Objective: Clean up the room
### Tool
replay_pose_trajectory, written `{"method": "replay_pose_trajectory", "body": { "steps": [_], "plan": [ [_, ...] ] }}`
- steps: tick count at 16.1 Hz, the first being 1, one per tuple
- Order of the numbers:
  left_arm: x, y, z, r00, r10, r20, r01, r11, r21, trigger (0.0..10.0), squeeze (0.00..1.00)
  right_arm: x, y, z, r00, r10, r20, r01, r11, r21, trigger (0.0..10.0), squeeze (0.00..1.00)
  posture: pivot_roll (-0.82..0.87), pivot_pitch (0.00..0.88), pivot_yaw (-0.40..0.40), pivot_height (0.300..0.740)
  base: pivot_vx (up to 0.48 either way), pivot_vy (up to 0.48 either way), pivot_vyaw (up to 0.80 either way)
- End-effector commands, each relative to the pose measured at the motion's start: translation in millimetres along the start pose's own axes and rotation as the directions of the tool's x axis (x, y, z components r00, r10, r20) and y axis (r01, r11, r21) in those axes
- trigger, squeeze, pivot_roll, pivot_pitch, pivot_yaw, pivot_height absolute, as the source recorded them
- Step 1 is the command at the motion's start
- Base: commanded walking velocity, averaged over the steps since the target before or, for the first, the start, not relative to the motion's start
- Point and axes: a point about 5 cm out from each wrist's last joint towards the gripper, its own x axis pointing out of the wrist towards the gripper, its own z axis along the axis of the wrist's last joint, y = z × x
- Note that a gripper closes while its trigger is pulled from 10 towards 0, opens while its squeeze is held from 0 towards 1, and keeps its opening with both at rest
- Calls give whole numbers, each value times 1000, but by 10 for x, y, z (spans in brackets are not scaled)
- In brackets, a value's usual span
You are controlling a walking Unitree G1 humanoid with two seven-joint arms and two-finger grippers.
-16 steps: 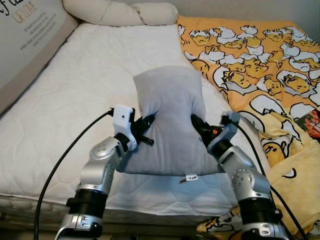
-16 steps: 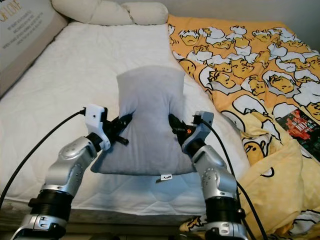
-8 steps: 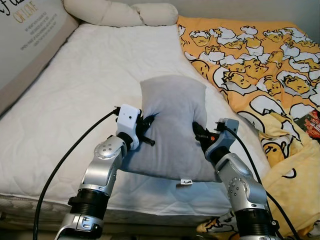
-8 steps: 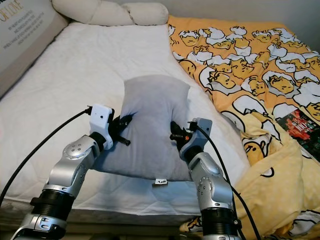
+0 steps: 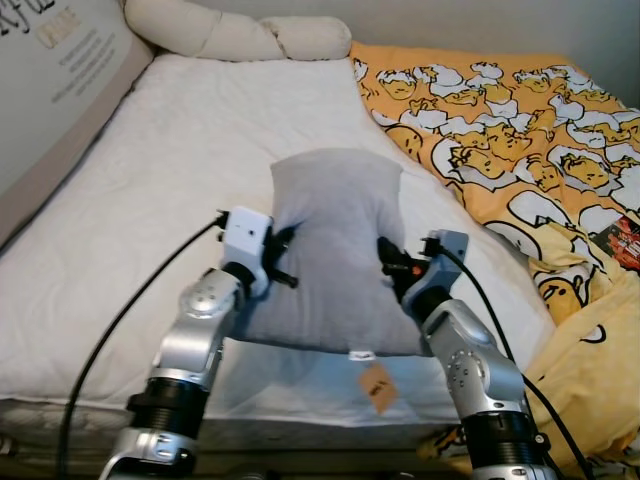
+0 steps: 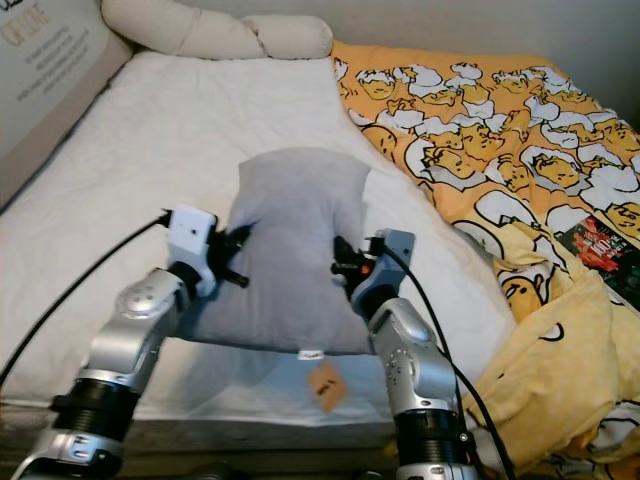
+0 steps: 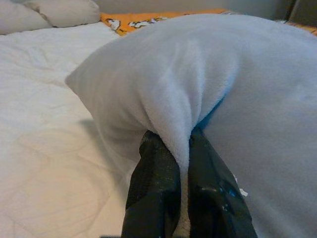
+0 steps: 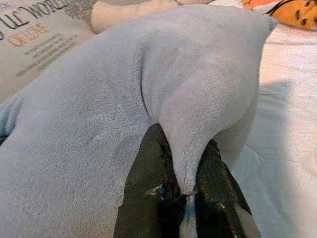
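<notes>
A grey fleece pillow (image 5: pixel 335 250) hangs lifted over the near part of the white bed (image 5: pixel 170 170). My left gripper (image 5: pixel 280 255) is shut on the pillow's left edge, with a fold of fabric pinched between its black fingers (image 7: pixel 153 193). On the opposite edge my right gripper (image 5: pixel 388 262) is shut on another fold, seen between its fingers (image 8: pixel 148 183). A small tag (image 5: pixel 377 386) dangles from the pillow's near edge.
An orange duvet with a cartoon egg print (image 5: pixel 500 130) covers the bed's right side and spills over its near right corner. A long cream bolster (image 5: pixel 235 35) lies at the head. A printed board (image 5: pixel 50 80) leans along the left. A dark book (image 6: pixel 600 245) rests on the duvet.
Both arms have carried the pillow a short way without raising it. The dangling tag now hangs free below the near edge. The head view has tilted a little.
</notes>
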Motion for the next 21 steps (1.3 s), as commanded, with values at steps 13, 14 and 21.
{"method": "replay_pose_trajectory", "body": {
  "steps": [13, 14, 21],
  "plan": [
    [16, 20, 112, 1000, 18, 24, -20, 999, 48, 10000, 0, 29, 2, 37, 999, -19, 27, 19, 1000, 14, 10000, 0, 108, 0, -39, 740, 0, 348, -121],
    [14, 28, 113, 1000, 20, 22, -21, 999, 49, 10000, 0, 32, 5, 37, 999, -21, 27, 20, 1000, 16, 10000, 0, 110, 0, -38, 740, 0, 375, -800],
    [38, 65, 150, 999, 31, 23, -32, 998, 54, 10000, 0, 44, 9, 41, 999, -27, 30, 26, 1000, 8, 10000, 0, 107, 0, -28, 740, 0, 402, -149]
  ]
}}
